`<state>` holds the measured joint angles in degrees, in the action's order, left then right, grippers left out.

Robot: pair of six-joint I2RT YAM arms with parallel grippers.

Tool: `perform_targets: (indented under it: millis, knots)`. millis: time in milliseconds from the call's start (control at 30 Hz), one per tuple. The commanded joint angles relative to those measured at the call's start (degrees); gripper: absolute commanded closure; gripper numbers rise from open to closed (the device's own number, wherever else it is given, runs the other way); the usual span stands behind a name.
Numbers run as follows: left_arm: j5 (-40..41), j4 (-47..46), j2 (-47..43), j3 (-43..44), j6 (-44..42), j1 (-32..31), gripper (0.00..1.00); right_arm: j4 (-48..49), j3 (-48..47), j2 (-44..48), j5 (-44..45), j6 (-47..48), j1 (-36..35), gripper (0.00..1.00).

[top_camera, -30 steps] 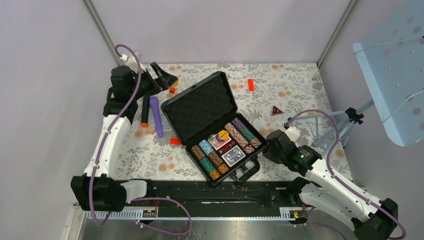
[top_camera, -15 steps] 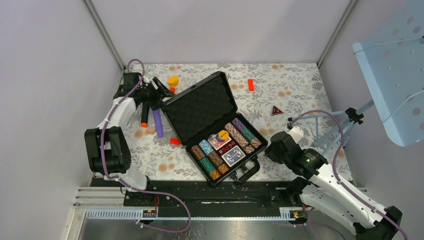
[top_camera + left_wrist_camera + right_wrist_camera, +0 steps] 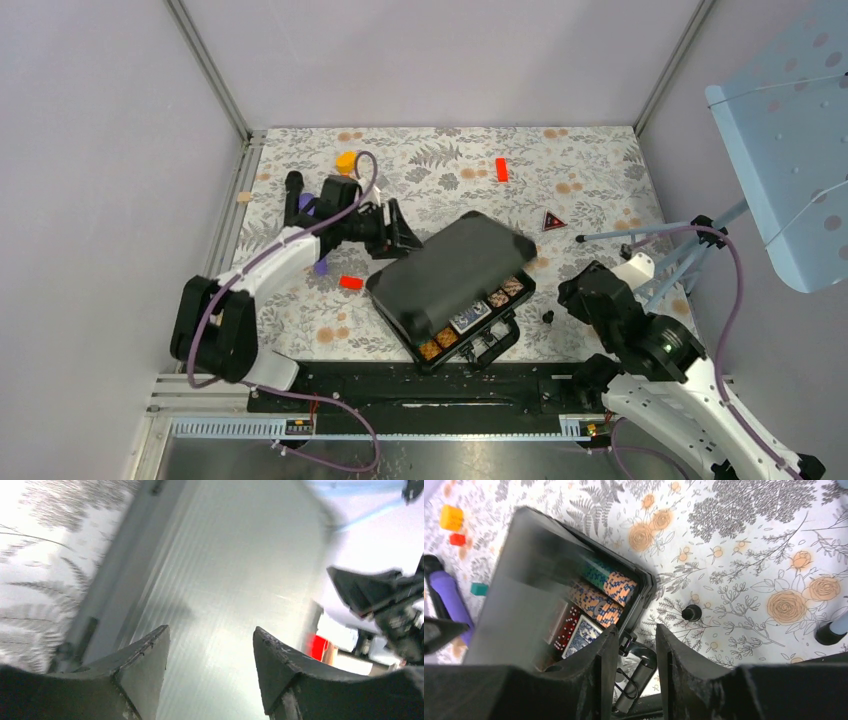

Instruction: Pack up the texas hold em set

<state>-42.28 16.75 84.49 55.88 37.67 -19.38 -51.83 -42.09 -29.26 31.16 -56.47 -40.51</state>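
Lid (image 3: 455, 275) swung down, now half-covering chips (image 3: 505, 289) and deck (image 3: 468, 318).

The tilted case lid (image 3: 455, 275), blurred at the left of the right wrist view, hides most of the poker chips (image 3: 505, 290), and the left wrist view is smeared throughout.

Left arm (image 3: 265, 258) and right arm (image 3: 655, 345), lower frame: white links are joined by black joints; a purple cable (image 3: 739, 280) is routed along each. Wedge-shaped black fingers (image 3: 142, 672) are fitted.
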Motion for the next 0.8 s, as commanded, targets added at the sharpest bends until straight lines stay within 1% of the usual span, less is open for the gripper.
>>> perform_targets:
  millis: [0,67,167,267,367,500,700,767]
  knots:
    - [-1.85,-7.32,-7.0,-4.92,3.55,-6.06,0.38,-5.04,-2.83,2.86,7.42,-1.73,-0.34,0.59]
    - [-1.21,-9.25,-8.69,-7.4,4.75,-7.39,0.38,-5.4,-2.62,2.85,6.71,-1.76,-0.31,0.59]
    - [0.52,-9.24,-10.65,-9.54,4.63,-7.78,0.38,-5.39,-1.87,1.18,4.6,-1.92,-0.29,0.59]
    - [2.24,-8.67,-12.73,-10.1,3.99,-8.04,0.38,-4.62,-0.52,-1.39,0.81,-2.01,-0.28,0.6]
    - [4.41,-8.18,-14.06,-9.94,2.2,-9.12,0.38,-1.44,2.38,-3.94,-3.73,-1.91,-0.34,0.62]
    - [5.79,-8.1,-13.24,-9.21,0.67,-11.93,0.39,4.72,6.95,-6.43,-9.8,-1.8,-0.28,0.65]
    - [8.36,-8.13,-12.3,-6.85,-1.53,-16.61,0.39,9.33,10.61,-10.43,-14.35,-2.09,-0.32,0.65]
    - [8.61,-8.05,-11.04,-5.79,-2.34,-18.53,0.41,11.54,12.0,-11.26,-16.13,-1.86,-0.31,0.65]
